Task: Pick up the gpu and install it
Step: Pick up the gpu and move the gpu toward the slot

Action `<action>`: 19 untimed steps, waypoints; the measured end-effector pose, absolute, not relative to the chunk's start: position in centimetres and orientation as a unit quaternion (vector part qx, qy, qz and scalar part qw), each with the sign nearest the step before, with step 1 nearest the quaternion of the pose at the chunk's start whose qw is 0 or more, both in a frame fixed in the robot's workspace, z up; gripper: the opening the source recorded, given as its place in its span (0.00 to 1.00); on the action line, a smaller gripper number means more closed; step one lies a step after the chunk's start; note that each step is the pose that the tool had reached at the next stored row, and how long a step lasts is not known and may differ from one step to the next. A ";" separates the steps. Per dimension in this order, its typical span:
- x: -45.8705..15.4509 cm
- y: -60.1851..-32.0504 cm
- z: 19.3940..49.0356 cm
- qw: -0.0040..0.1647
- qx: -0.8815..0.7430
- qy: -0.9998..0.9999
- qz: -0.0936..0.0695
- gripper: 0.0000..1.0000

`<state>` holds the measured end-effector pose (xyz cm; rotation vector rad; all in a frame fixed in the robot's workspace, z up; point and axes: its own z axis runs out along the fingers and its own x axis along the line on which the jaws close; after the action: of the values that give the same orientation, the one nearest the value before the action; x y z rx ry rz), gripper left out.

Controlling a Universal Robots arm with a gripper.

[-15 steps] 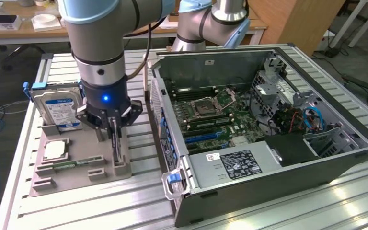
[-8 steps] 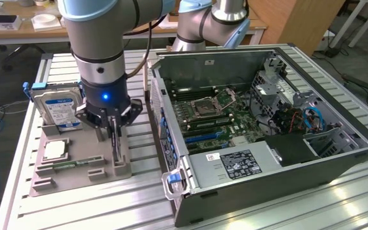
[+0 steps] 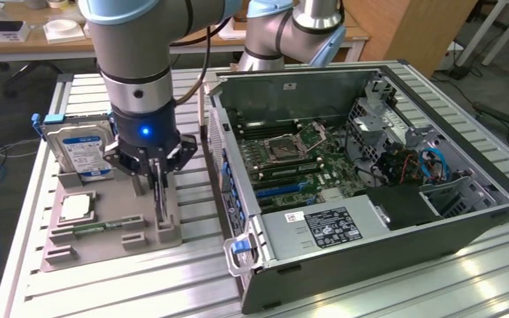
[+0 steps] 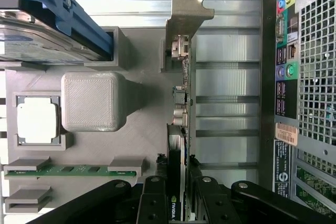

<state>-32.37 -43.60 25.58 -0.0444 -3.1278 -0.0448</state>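
Observation:
The gpu (image 3: 160, 207) stands on edge in a slot at the near-right side of the grey holder tray (image 3: 104, 248). It is a thin dark card. In the wrist view the gpu (image 4: 184, 93) runs away from the camera, with its silvery end bracket at the far end. My gripper (image 3: 154, 177) hangs straight down over the card. The black fingers (image 4: 155, 203) of my gripper (image 4: 177, 203) sit on both sides of the card's near end and press against it. The card's lower edge still looks seated in the tray (image 4: 142, 145).
On the tray also stand a silver hard drive (image 3: 79, 152) with blue rails, a square processor (image 3: 76, 207) and a memory stick (image 3: 91, 228). The open computer case (image 3: 466, 218) lies on the exterior view's right, its motherboard (image 3: 299, 165) exposed. Its rear port panel (image 4: 286, 66) is close beside the tray.

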 end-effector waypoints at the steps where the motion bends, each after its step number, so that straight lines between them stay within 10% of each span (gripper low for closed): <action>1: -32.4 -43.6 25.6 0.007 -0.014 -1.000 -0.014 0.26; 19: -32.4 -43.6 26.4 0.007 -0.014 -1.000 -0.014 0.26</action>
<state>-32.37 -43.60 26.36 -0.0445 -3.1277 -0.0448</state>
